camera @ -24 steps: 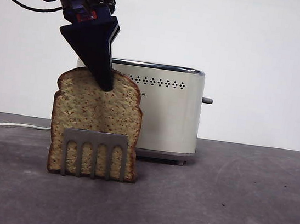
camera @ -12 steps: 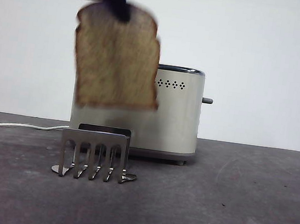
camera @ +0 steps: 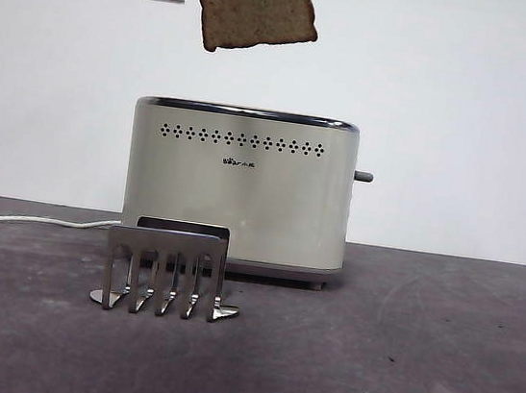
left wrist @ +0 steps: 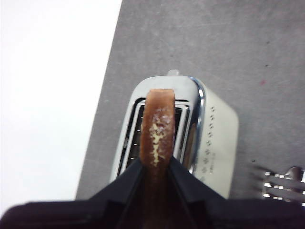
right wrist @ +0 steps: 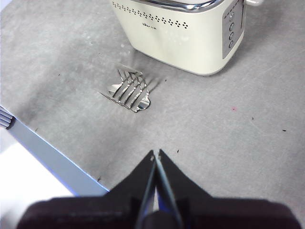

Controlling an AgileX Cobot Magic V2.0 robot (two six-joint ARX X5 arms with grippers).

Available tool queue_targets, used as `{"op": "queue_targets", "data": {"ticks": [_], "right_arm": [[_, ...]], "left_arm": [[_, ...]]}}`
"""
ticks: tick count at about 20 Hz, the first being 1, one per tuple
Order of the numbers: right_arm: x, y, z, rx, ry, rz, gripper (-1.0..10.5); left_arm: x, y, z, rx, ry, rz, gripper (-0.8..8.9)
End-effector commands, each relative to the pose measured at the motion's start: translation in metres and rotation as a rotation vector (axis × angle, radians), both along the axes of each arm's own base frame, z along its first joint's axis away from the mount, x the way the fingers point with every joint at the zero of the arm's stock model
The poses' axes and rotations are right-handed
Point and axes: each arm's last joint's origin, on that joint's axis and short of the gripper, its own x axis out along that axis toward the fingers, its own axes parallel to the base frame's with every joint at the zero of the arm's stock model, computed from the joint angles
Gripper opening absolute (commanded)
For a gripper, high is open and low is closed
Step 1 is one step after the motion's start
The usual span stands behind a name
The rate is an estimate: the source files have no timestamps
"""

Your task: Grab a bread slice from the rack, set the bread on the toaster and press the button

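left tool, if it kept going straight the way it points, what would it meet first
Probably the toaster: the left tool holds the slice of bread edge-down over its open slots, so the bread likely arrives first. Depth is unclear.

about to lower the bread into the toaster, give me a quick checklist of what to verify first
1. Left gripper clamped on the slice of bread: ok.
2. Slice clear above the toaster, not touching it: ok.
3. Slice edge lined up along a toaster slot in the left wrist view: roughly ok.
4. Slot free of anything inside: cannot tell, the slice hides much of it.
5. Rack empty and out of the lowering path: ok.
6. Right gripper shut, away from the toaster: ok.
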Motion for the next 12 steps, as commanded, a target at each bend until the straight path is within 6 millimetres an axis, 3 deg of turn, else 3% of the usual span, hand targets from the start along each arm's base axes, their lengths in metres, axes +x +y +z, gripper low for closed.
{"op": "queue_targets", "data": {"ticks": [1,12], "right_arm": [[0.002,0.001,0.000,-0.005,-0.001,0.008,-0.1],[0.006,0.001,-0.002,-0.007,0.014,0.008,-0.1]], "left_arm": [[0.010,-0.003,-0.005,0.031,-0.022,-0.008,-0.09],[0.048,-0.010,-0.038,0.117,0.035,-0.031,-0.09]]}}
